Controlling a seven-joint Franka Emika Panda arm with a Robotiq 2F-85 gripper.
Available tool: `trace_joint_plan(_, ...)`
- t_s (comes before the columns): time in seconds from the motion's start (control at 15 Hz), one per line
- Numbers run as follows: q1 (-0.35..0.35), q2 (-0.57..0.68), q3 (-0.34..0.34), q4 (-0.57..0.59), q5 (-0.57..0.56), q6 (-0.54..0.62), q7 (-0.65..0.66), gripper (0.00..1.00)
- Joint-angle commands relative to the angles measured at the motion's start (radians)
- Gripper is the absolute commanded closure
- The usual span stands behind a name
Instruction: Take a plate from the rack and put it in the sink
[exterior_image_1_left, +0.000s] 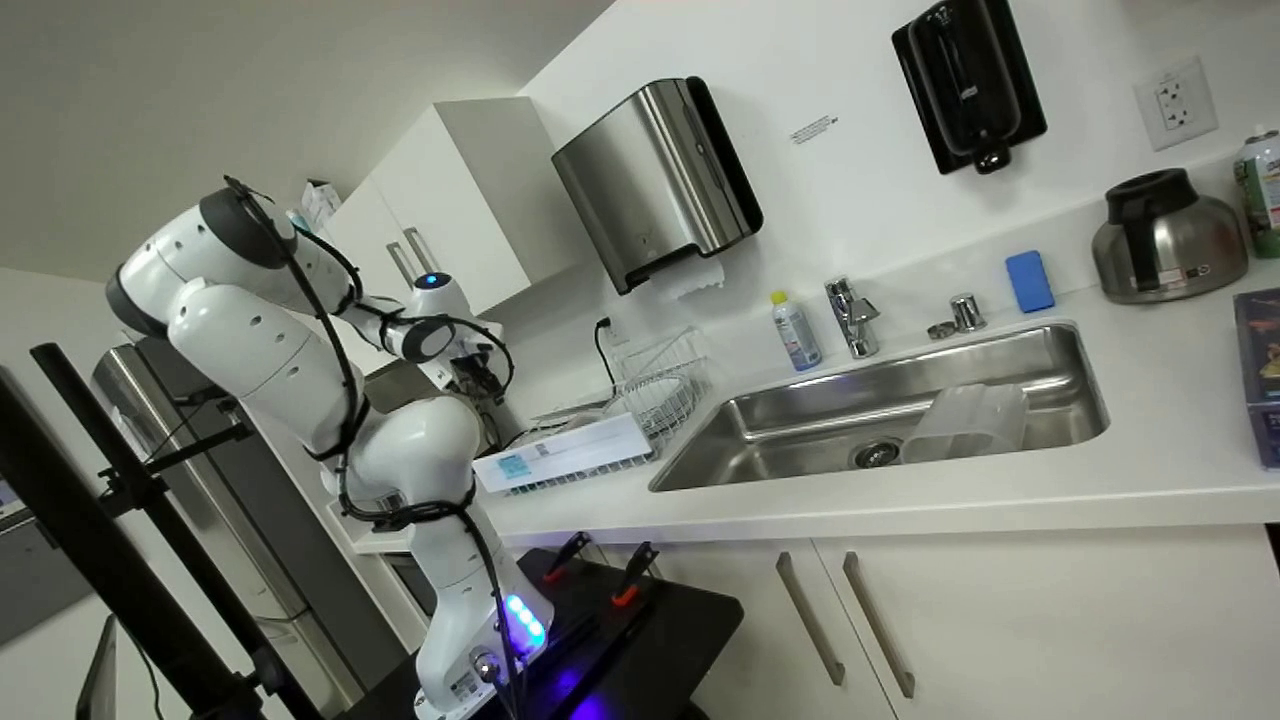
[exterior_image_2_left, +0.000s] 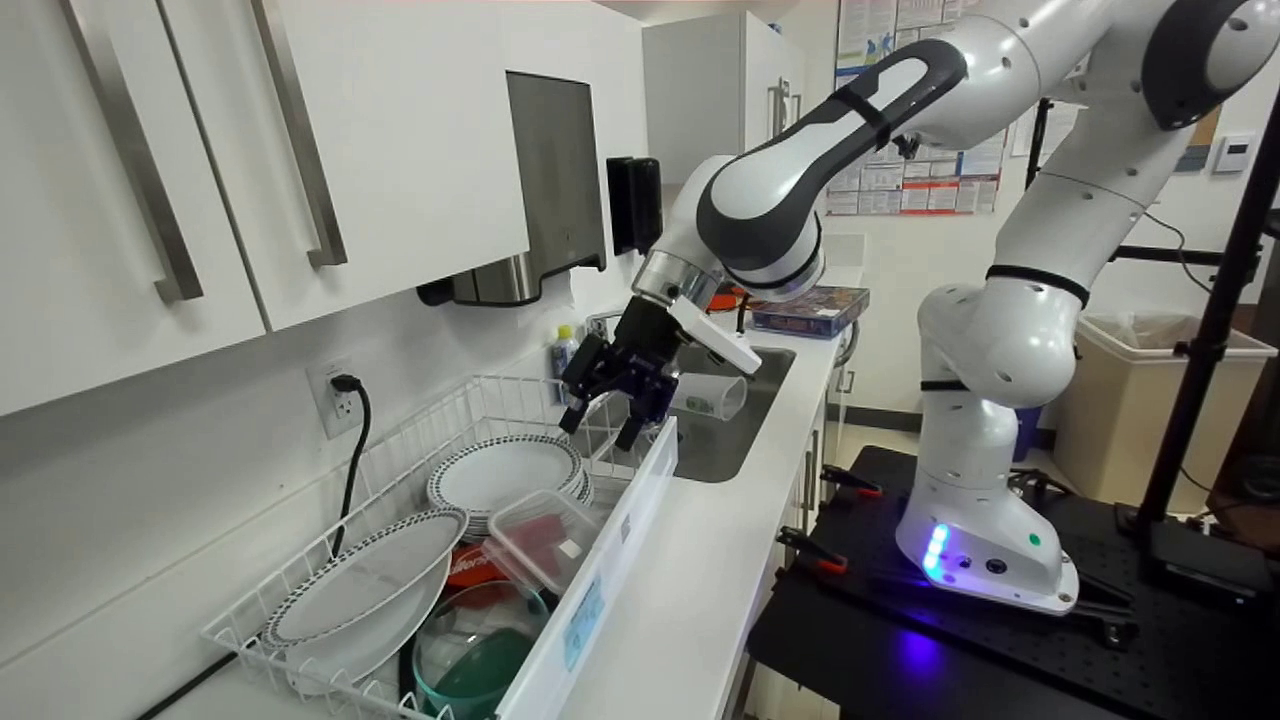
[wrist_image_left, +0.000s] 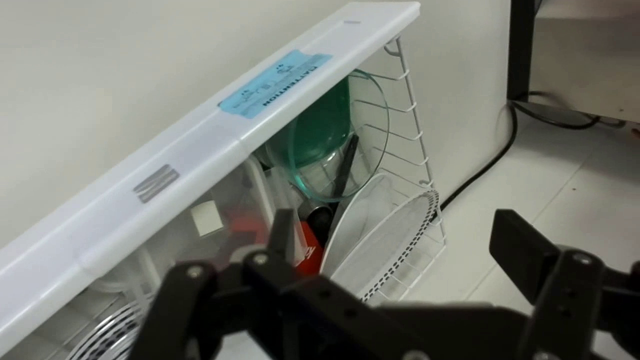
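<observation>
A: The hand (exterior_image_2_left: 600, 426): condition?

B: Released. Its two fingers (wrist_image_left: 522, 250) stand wide apart, clear of the leaning plates (exterior_image_2_left: 365, 575). It hangs tilted at the end of the arm (exterior_image_2_left: 780, 190), beside or over the rack (wrist_image_left: 421, 135); I cannot tell which.

A: The plates?

B: In the rack, every one I can see. In an exterior view a stack of plates (exterior_image_2_left: 505, 470) with dark-patterned rims lies flat at eight o'clock from the hand; the two leaning plates are farther out on the same bearing, close together. The wrist view shows that pair in the gap between the fingers, beyond them.

A: Other rack contents?

B: A clear tub (exterior_image_2_left: 550, 540) and a clear bowl (exterior_image_2_left: 480, 650) with green showing through, both near seven o'clock from the hand, the tub nearer. A white panel (exterior_image_2_left: 625, 530) with a blue label (exterior_image_2_left: 583, 620) runs along the side facing the robot's base (exterior_image_2_left: 990, 530).

A: The sink (exterior_image_2_left: 725, 450)?

B: Set into the worktop (exterior_image_2_left: 690, 590), at three o'clock from the hand in an exterior view. A clear container (exterior_image_1_left: 970, 425) lies on its side in it. From the sink's middle, in an exterior view: faucet (exterior_image_1_left: 852, 320) between eleven and twelve, blue block (exterior_image_1_left: 1030, 282) between one and two, steel jug (exterior_image_1_left: 1190, 245) at two.
</observation>
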Motion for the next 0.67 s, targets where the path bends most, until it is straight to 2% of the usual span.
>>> trace_joint_plan(0.0,-0.006,0.026,0.009,0.018,0.007,0.006,0.004,0.0)
trace_joint_plan(0.2,-0.008,0.06,0.007,0.04,0.012,0.009,0.004,0.0)
trace_joint_plan(0.4,0.011,0.104,-0.047,0.081,0.178,-0.013,-0.018,0.0)
trace_joint_plan(0.6,-0.022,0.173,-0.035,0.117,0.309,0.019,0.0,0.0)
